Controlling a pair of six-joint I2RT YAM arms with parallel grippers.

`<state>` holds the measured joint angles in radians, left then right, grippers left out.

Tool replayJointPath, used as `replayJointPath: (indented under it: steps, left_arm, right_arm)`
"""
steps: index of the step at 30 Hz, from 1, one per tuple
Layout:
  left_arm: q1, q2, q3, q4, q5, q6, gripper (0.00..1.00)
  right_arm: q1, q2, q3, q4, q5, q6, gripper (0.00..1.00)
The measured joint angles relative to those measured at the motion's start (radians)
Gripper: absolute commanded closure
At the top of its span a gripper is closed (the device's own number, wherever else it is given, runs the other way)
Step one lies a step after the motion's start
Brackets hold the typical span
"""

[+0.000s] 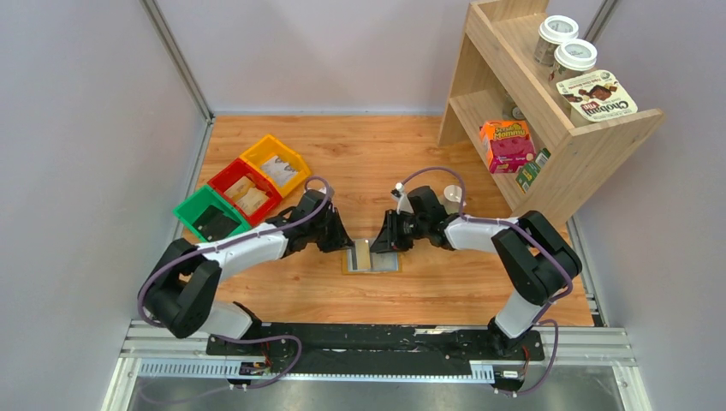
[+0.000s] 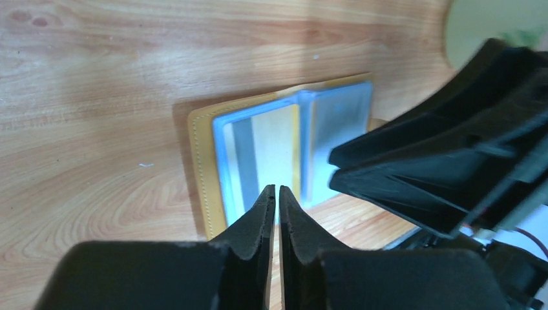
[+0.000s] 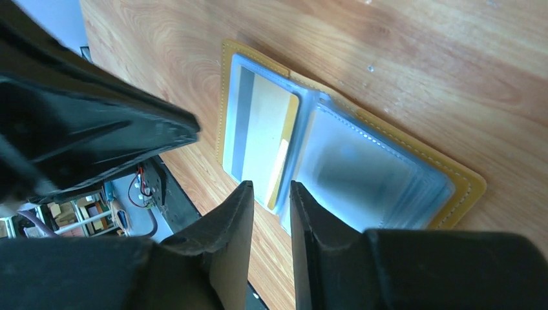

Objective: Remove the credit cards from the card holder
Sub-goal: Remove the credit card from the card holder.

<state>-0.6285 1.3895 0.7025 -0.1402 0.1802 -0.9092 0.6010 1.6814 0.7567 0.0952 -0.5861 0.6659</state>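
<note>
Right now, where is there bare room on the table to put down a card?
The table is bare at the back, between the yellow bin and the shelf, and on the near side of the wallet. The middle is crowded: the left gripper and right gripper meet at the wallet.

Card holder (image 1: 371, 258) lies open flat on table (image 1: 385, 154), hemmed L and R by left gripper (image 2: 276, 190) and right gripper (image 3: 270, 187), tips close together over it. Bare wood on its far side gives a clear way in. Coloured bins (image 1: 242, 188) back-L and shelf (image 1: 548, 145) back-R stand well apart.
</note>
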Motion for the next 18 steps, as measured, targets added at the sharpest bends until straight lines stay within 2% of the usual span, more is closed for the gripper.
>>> replayJointPath:
  steps: [3, 18]
  left_arm:
    - [0.000, 0.048, 0.000, -0.007, 0.001, 0.002, 0.91]
    - [0.000, 0.127, -0.010, -0.008, 0.014, 0.014, 1.00]
  right_arm:
    - [0.002, 0.000, 0.013, 0.000, -0.002, 0.000, 0.65]
    - [0.014, 0.078, 0.030, 0.034, -0.017, 0.004, 0.64]
